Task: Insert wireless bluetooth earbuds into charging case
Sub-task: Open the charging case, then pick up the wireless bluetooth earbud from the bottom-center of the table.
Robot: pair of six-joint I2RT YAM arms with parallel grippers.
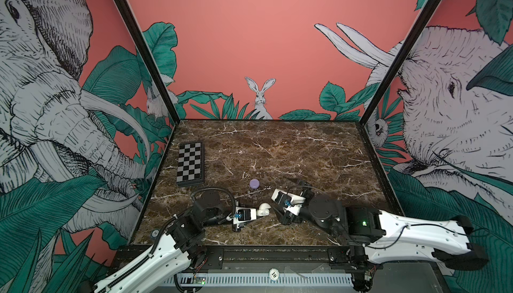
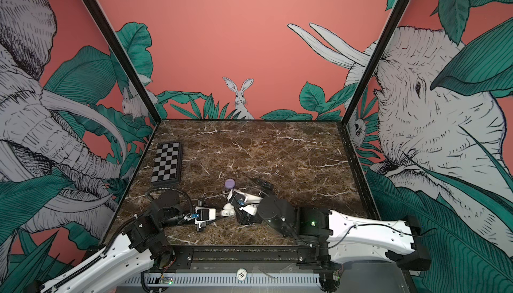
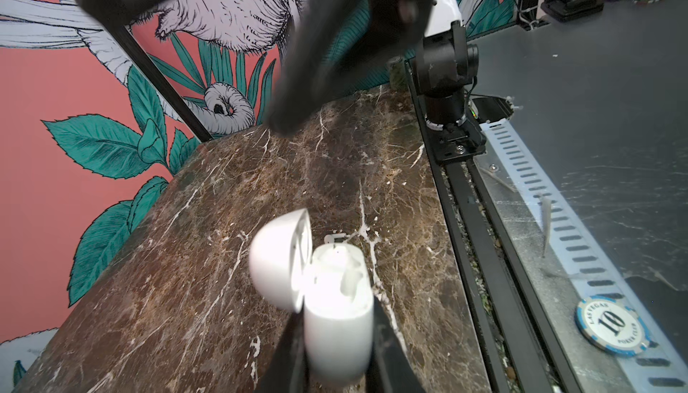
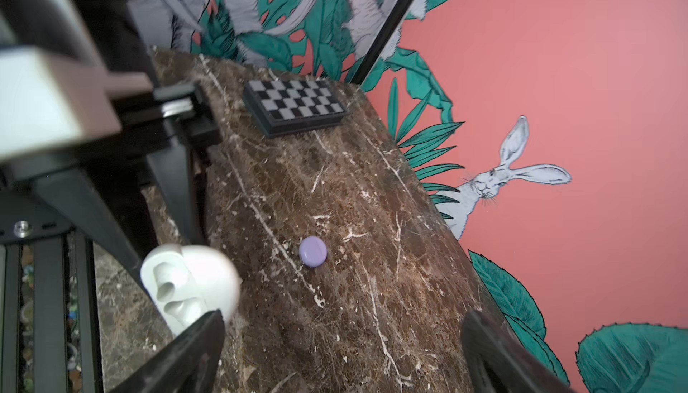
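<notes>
My left gripper (image 3: 338, 335) is shut on the body of a white charging case (image 3: 338, 320) whose lid (image 3: 281, 261) stands hinged open; both top views show this case (image 1: 263, 209) (image 2: 229, 209) near the table's front middle. Seen from the right wrist, the case (image 4: 186, 287) shows two wells that look empty. Just beyond the case, a tiny white stemmed piece (image 3: 334, 237), seemingly an earbud, lies on the marble. My right gripper (image 4: 342, 354) hangs open beside the case with nothing in its grip. A closed lilac round case (image 1: 254, 183) (image 2: 230, 183) (image 4: 313, 251) sits a little further back.
A small folded chessboard (image 1: 190, 166) (image 2: 166, 165) (image 4: 298, 106) lies at the table's left side. A poker chip (image 3: 612, 326) (image 1: 274, 273) rests on the rail in front of the table. Printed walls close in the left, back and right.
</notes>
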